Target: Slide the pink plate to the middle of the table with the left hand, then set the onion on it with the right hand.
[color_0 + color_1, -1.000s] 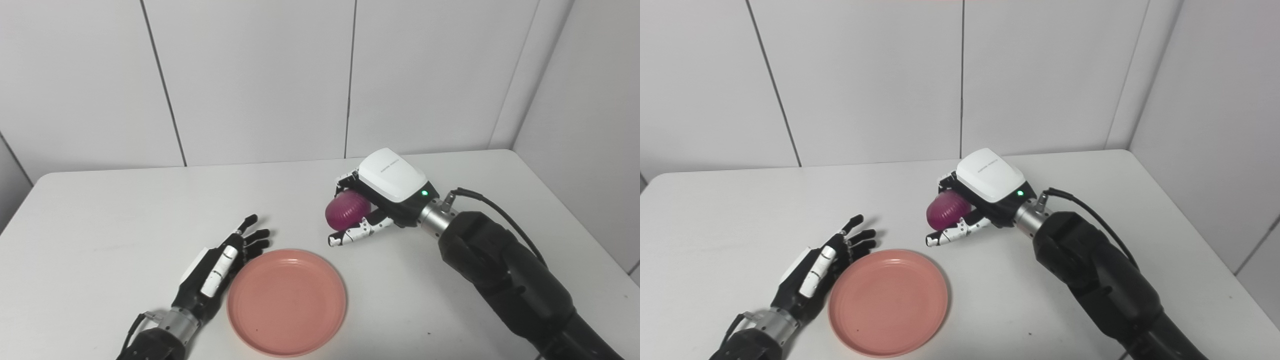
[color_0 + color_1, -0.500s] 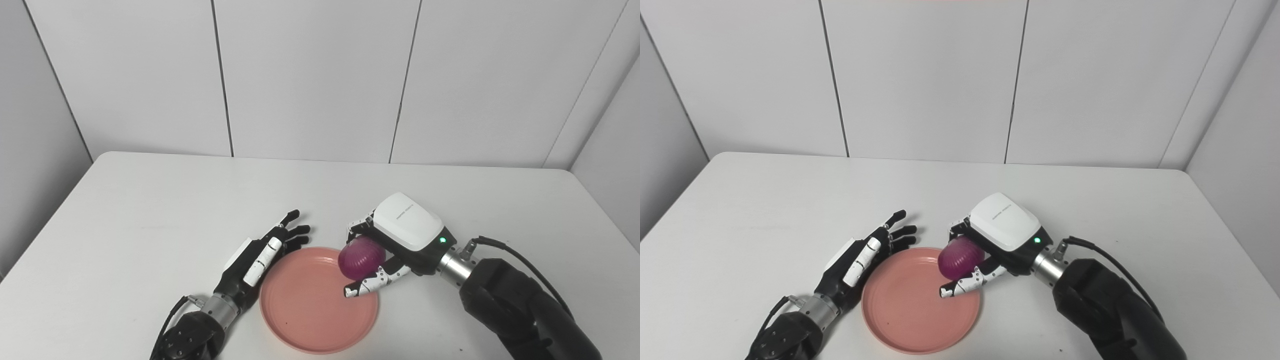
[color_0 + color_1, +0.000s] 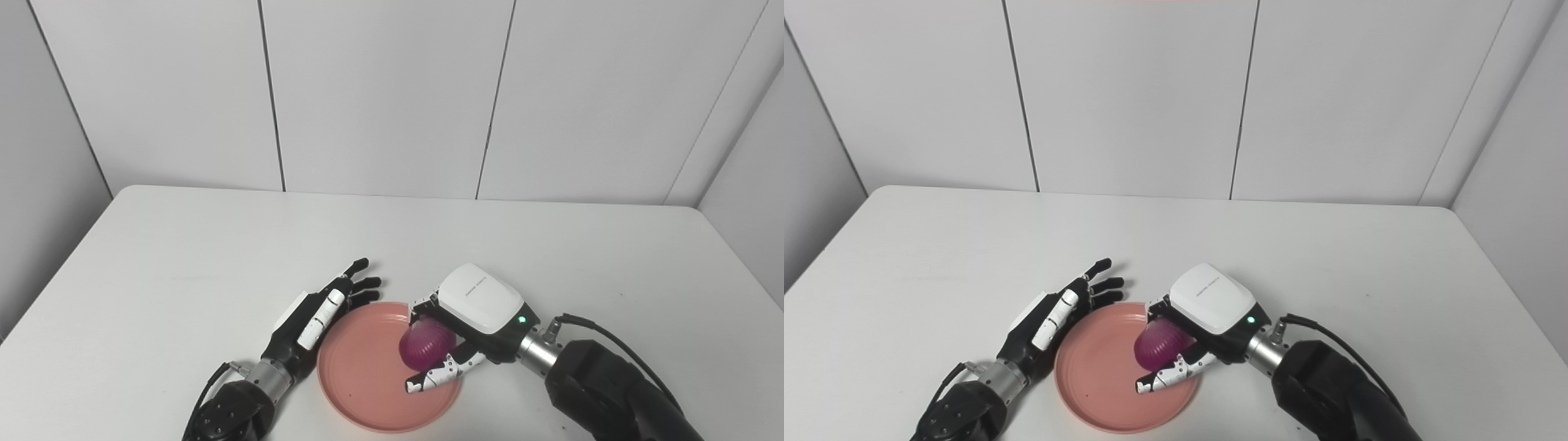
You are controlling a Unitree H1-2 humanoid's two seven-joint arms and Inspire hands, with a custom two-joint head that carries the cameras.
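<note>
Landmark is the round flat pink plastic plate (image 3: pixel 373 373), sitting on the white tabletop (image 3: pixel 184 257) near its front edge, roughly mid-width.

Left of the plate: the black-and-white left hand (image 3: pixel 318 312) lies flat along the plate's left rim, fingers spread and straight, holding nothing. It touches or nearly touches the rim; contact cannot be confirmed. Judged reason: it likely rests there as a stop to steady the plate while the other hand works.

Over the plate's right half: the ribbed purple onion (image 3: pixel 425 344) is clasped in the white-backed right hand (image 3: pixel 459 331), fingers curled over the top, thumb (image 3: pixel 438 376) stretched along its near side. The onion is low over the plate's inner floor; whether it already touches cannot be told. Judged step: plate slide done, onion placement in hand, release not yet made. The low, centred hold likely limits rolling when the fingers let go.

View differences: the left eye view shows more of the onion's ribbed face and the curled fingertips (image 3: pixel 419 304) at its upper left. The right eye view shows the plate's bare left floor (image 3: pixel 1090 367) more widely and the gap between the left hand and the rim slightly better, though still not conclusive.
</note>
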